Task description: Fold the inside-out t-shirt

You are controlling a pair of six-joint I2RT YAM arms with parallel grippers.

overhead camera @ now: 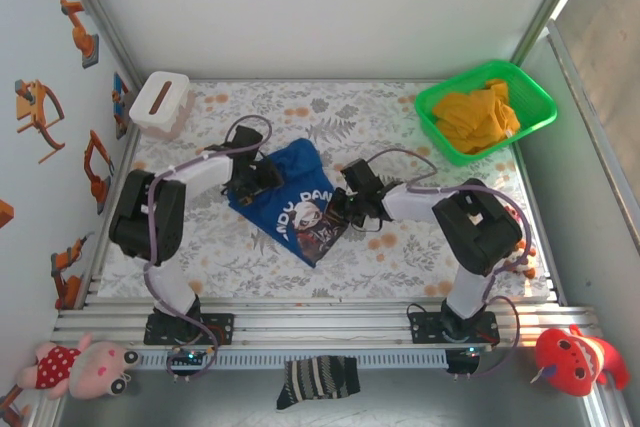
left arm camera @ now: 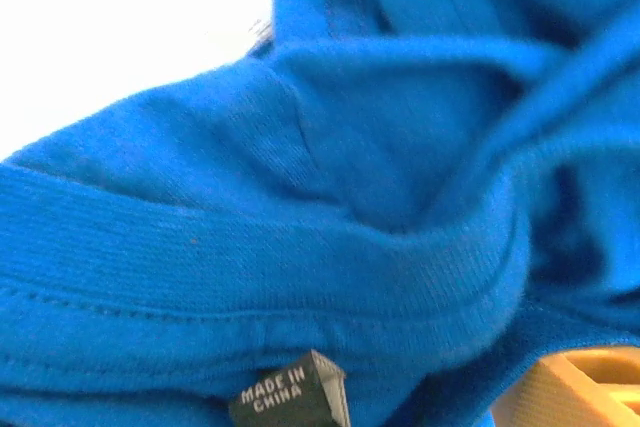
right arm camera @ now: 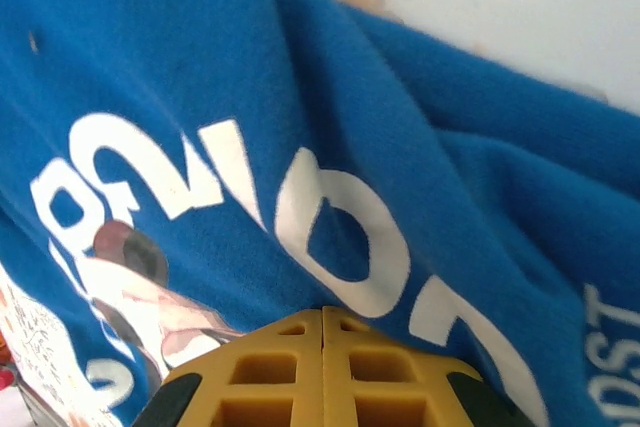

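Note:
The inside-out t-shirt (overhead camera: 290,187) lies crumpled in the middle of the floral table, royal blue with white lettering and a printed picture facing up. My left gripper (overhead camera: 258,179) is at its left edge. In the left wrist view the blue ribbed collar (left arm camera: 300,277) and a black tag (left arm camera: 290,397) lie right in front of the camera. One yellow finger (left arm camera: 575,387) shows at the lower right, and the jaws stand wide with cloth across them. My right gripper (overhead camera: 338,209) is at the shirt's right edge. Its fingers (right arm camera: 322,315) are pressed together, tips buried in the lettered cloth (right arm camera: 200,67).
A green basket (overhead camera: 432,107) at the back right holds a yellow-orange garment (overhead camera: 480,117). A white box (overhead camera: 160,102) stands at the back left. Beyond the near rail lie a striped sock (overhead camera: 318,382), a pink plush (overhead camera: 75,362) and a red plush (overhead camera: 575,357).

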